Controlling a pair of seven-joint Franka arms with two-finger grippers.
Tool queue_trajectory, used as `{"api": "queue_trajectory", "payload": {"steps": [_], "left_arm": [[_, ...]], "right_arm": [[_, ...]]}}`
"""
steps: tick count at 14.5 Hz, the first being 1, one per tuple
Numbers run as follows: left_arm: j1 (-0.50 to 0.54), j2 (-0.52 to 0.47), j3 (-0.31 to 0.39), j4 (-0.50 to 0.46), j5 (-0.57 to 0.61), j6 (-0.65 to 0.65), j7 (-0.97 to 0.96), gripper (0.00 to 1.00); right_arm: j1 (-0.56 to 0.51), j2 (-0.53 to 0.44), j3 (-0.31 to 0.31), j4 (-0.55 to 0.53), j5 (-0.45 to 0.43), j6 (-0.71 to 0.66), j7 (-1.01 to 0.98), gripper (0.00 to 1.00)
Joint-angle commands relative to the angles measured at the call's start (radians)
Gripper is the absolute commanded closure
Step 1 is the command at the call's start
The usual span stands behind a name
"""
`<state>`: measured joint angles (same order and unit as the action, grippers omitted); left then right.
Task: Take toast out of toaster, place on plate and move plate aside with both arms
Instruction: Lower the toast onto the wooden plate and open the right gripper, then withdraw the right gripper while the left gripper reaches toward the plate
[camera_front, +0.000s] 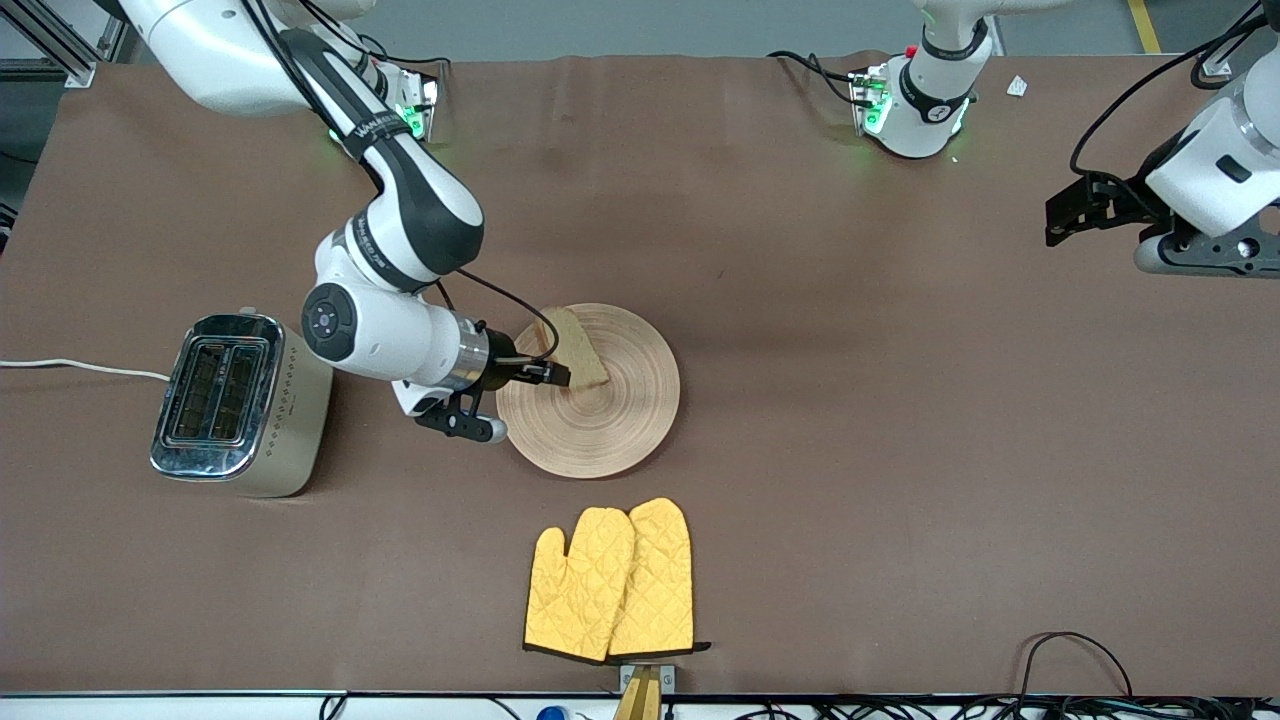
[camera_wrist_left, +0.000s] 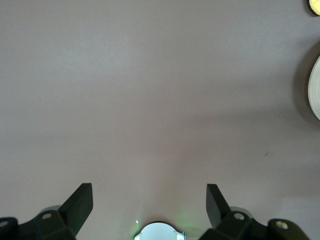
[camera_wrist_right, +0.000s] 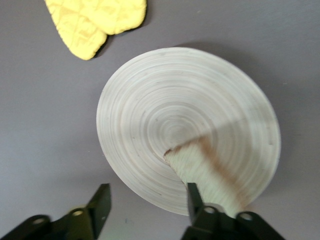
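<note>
- right gripper (camera_front: 555, 372) is well above the plate (camera_front: 620, 420), at the edge toward the toaster. wrist view shows its jaws spread apart with the toast (camera_wrist_right: 210, 172) up against one finger and not pinched, so i'd call it let go.
- in the front view the toast (camera_front: 578, 345) sits on the plate, on the part farther from the front camera. can't tell if it's lying fully flat or a bit propped.
- toaster (camera_front: 235, 400) stands toward the right arm's end of the table, both slots look empty.
- left gripper (camera_wrist_left: 150, 202) is wide open, nothing in it, hanging over bare table near the left arm's end. that arm is just waiting.
- yellow oven mitts (camera_front: 612, 580) lie nearer the front camera than the plate, not touching it.
- so my read: toast out and plated is basically done. what's left is the right arm backing off the toast, then both arms getting on the plate to move it aside. plate looks like it hasn't gone anywhere yet.
</note>
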<state>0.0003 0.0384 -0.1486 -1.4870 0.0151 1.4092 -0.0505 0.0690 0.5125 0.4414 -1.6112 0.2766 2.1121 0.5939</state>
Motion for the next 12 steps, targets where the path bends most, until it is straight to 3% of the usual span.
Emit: {"api": "queue_trajectory", "payload": {"steps": [1, 3, 7, 9, 12], "left_arm": [[-0.002, 0.012, 0.000, 0.011, -0.001, -0.003, -0.002, 0.00], [-0.002, 0.023, -0.002, 0.013, -0.003, -0.003, -0.002, 0.00], [-0.009, 0.044, -0.003, 0.011, -0.014, 0.000, -0.002, 0.00], [-0.014, 0.078, -0.012, 0.005, -0.020, 0.028, 0.004, 0.00], [-0.011, 0.115, -0.022, -0.067, -0.145, 0.143, 0.030, 0.00]], "right_arm": [[-0.052, -0.071, -0.019, 0.031, -0.078, -0.117, -0.005, 0.00], [-0.054, -0.094, -0.067, 0.077, -0.175, -0.211, -0.052, 0.00], [-0.052, -0.130, -0.251, 0.146, -0.169, -0.378, -0.344, 0.00], [-0.051, -0.176, -0.346, 0.143, -0.174, -0.394, -0.501, 0.00], [-0.048, -0.235, -0.484, 0.142, -0.172, -0.460, -0.722, 0.00]]}}
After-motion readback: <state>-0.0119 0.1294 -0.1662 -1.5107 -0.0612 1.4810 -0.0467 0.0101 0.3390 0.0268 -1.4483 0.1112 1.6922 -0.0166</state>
